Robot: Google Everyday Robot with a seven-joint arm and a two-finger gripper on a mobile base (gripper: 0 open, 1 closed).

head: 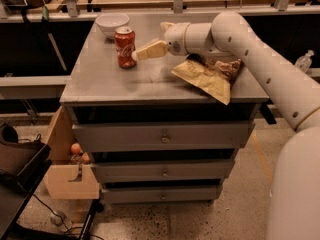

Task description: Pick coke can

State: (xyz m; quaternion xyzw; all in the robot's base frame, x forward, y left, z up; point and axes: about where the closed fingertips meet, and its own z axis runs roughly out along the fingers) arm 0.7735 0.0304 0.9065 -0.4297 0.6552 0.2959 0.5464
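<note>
The coke can (125,47), red with white script and a silver top, stands upright on the back left part of the grey cabinet top (115,81). My gripper (147,41) is just right of the can, low over the top. It is open and holds nothing. One tan finger (151,49) points at the can's right side and almost touches it. The white arm reaches in from the right, over the chip bag.
A white bowl (112,23) sits just behind the can. A crumpled chip bag (210,74) lies right of centre, under the arm. The cabinet has several drawers (162,139). A wooden box (70,176) with fruit stands at its lower left.
</note>
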